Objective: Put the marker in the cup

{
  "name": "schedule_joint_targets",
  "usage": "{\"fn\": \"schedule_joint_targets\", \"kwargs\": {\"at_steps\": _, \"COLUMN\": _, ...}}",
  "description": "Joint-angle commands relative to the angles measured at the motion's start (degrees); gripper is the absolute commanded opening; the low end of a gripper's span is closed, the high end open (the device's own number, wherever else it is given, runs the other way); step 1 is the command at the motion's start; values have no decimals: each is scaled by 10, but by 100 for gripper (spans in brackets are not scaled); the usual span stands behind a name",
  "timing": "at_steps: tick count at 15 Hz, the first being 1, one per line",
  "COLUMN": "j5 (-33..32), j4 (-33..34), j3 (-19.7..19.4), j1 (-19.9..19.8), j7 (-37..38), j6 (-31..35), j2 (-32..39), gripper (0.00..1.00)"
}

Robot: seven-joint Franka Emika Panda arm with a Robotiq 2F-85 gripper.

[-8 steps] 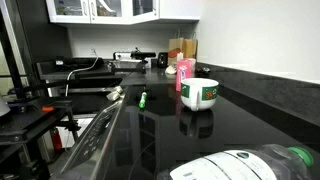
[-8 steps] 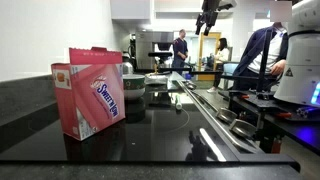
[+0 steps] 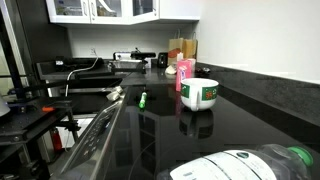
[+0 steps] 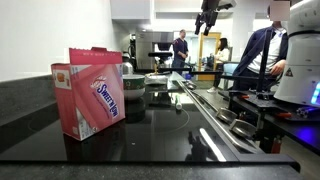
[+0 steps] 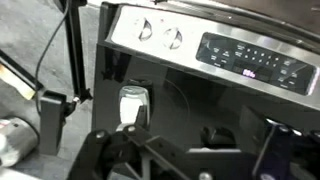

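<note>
Green marker left lying on black worktop near cup; gripper held high, wide apart, empty, likely so nothing gets bumped.

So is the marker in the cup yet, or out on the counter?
Out. In an exterior view the marker lies on the black counter, apart from the upright cup.

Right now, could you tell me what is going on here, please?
Nothing is being handled at this moment. The robot's pincer hangs high above the black counter. The green marker lies on the counter, apart from the white cup with the green band, so it is not yet in the cup.
</note>
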Motion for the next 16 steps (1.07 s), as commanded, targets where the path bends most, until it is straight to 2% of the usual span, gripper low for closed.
{"fn": "schedule_joint_targets", "kwargs": {"at_steps": 1, "j5": 11, "j4": 18, "j3": 7, "j1": 49, "j7": -67, "j6": -9, "j2": 28, "gripper": 100}}
{"fn": "schedule_joint_targets", "kwargs": {"at_steps": 5, "j5": 56, "j4": 34, "j3": 14, "j1": 139, "j7": -132, "j6": -5, "j2": 82, "gripper": 100}}
{"fn": "schedule_joint_targets", "kwargs": {"at_steps": 8, "j5": 86, "j4": 47, "j3": 35, "j1": 187, "j7": -183, "j6": 4, "j2": 139, "gripper": 100}}
{"fn": "schedule_joint_targets", "kwargs": {"at_steps": 11, "j5": 91, "j4": 59, "j3": 68, "j1": 210, "j7": -235, "j6": 26, "j2": 201, "gripper": 100}}
{"fn": "schedule_joint_targets", "kwargs": {"at_steps": 16, "j5": 91, "j4": 92, "j3": 129, "j1": 212, "j7": -340, "j6": 95, "j2": 314, "gripper": 100}}
